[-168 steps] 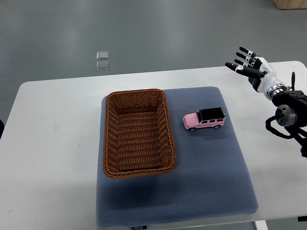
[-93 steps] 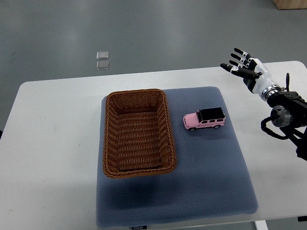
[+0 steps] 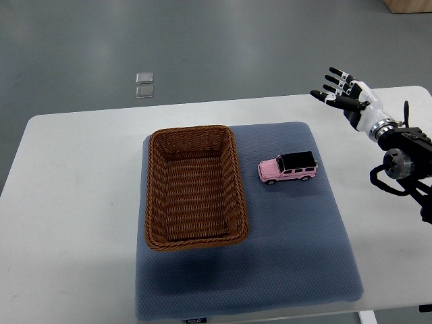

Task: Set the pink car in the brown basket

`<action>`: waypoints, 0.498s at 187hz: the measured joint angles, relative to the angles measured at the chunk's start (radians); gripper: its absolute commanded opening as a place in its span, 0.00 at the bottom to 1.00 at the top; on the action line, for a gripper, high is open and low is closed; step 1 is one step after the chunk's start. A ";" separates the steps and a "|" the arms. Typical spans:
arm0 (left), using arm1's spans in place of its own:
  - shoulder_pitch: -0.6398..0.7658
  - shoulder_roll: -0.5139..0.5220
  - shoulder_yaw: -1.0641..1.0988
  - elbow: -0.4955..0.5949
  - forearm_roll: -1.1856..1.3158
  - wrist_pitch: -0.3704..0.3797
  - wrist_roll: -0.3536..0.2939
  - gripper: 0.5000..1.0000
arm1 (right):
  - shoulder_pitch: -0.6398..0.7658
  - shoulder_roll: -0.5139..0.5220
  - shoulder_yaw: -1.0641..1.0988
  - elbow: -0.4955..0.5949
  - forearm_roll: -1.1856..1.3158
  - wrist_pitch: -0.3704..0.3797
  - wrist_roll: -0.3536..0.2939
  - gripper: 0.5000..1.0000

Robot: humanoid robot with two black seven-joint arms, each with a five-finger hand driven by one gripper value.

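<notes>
Top view: the small pink toy car with black roof [image 3: 288,167] lies lengthwise left-right, just right of the brown woven wicker basket [image 3: 194,187], while the right hand [image 3: 347,98], fingers spread and empty, hovers well beyond the car's far right.

Pink car [image 3: 287,167] sits beside brown basket [image 3: 194,187]; right robot hand [image 3: 347,100] spread, well apart.
</notes>
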 measured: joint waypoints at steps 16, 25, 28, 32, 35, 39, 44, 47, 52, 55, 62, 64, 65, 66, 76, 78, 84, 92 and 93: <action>0.000 0.000 0.000 0.000 0.000 0.000 0.000 1.00 | 0.001 0.000 -0.003 0.001 -0.002 0.010 0.000 0.83; 0.000 0.000 0.000 0.000 0.000 0.000 0.000 1.00 | 0.003 0.000 -0.004 0.002 -0.005 0.022 0.000 0.83; 0.000 0.000 0.000 0.000 0.000 0.000 0.000 1.00 | 0.003 0.000 -0.004 0.002 -0.006 0.026 0.000 0.83; 0.000 0.000 0.000 0.000 0.000 0.000 0.000 1.00 | 0.004 0.000 -0.004 0.002 -0.010 0.032 0.000 0.83; 0.000 0.000 0.000 0.000 0.000 0.000 0.000 1.00 | 0.004 0.000 -0.004 0.002 -0.012 0.036 0.000 0.83; 0.000 0.000 0.000 0.000 0.000 0.000 0.000 1.00 | 0.005 0.000 -0.004 0.002 -0.016 0.040 0.000 0.83; 0.000 0.000 0.000 0.000 0.000 0.000 0.000 1.00 | 0.005 -0.001 -0.004 0.002 -0.023 0.045 0.000 0.83; 0.001 0.000 0.000 0.000 0.000 0.000 0.000 1.00 | 0.006 -0.001 -0.004 0.002 -0.027 0.047 0.000 0.83; 0.001 0.000 0.001 0.000 0.000 0.000 0.000 1.00 | 0.006 -0.001 -0.004 0.002 -0.034 0.050 0.000 0.83; 0.001 0.000 0.001 0.000 0.000 0.000 0.000 1.00 | 0.007 -0.001 -0.004 0.002 -0.039 0.051 0.000 0.83; 0.001 0.000 0.002 0.000 0.000 0.000 0.000 1.00 | 0.009 -0.002 -0.004 0.002 -0.049 0.053 0.000 0.83; 0.001 0.000 0.002 0.000 0.000 0.000 0.000 1.00 | 0.009 -0.002 -0.004 0.002 -0.053 0.053 0.000 0.83; 0.002 0.000 0.002 0.000 0.000 0.000 0.000 1.00 | 0.010 -0.002 -0.004 0.002 -0.055 0.054 0.000 0.83; 0.002 0.000 0.002 0.000 0.000 0.000 0.000 1.00 | 0.010 -0.002 -0.004 0.002 -0.056 0.054 0.000 0.83; 0.002 0.000 0.002 0.000 0.000 0.000 0.000 1.00 | 0.011 -0.002 -0.004 0.002 -0.071 0.055 0.000 0.83; 0.002 0.000 0.003 0.000 0.000 0.000 0.000 1.00 | 0.012 -0.002 -0.004 0.002 -0.074 0.055 0.000 0.83; 0.002 0.000 0.003 0.000 0.000 0.000 0.000 1.00 | 0.012 -0.002 -0.004 0.002 -0.085 0.056 0.000 0.83; 0.002 0.000 0.003 0.000 0.000 0.000 0.000 1.00 | 0.013 -0.002 -0.004 0.002 -0.100 0.058 0.000 0.83; 0.002 0.000 0.003 0.000 0.000 0.000 0.000 1.00 | 0.013 -0.002 -0.004 0.002 -0.102 0.059 0.000 0.83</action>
